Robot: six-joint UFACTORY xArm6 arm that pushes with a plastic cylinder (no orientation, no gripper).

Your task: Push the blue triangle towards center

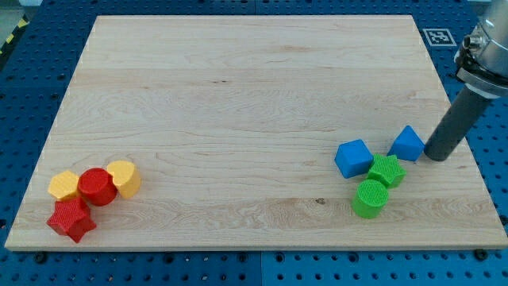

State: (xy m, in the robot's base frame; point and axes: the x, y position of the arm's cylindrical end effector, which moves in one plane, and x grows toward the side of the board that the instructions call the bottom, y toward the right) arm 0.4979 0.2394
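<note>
Red star (71, 220) nearest; blue triangle (407, 144) apex toward view's top, my tip (436, 156) touching right; jawless.

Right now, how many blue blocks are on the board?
2. The blue triangle sits at the view's right, just left of my tip; the blue cube lies further left, beside the green blocks. None appear hidden.

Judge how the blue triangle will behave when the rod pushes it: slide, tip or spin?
The blue triangle sits low and flat on the smooth wooden board, so it probably slides rather than tips. My tip is just to its right; an off-centre push against its angled sides may spin it.
</note>
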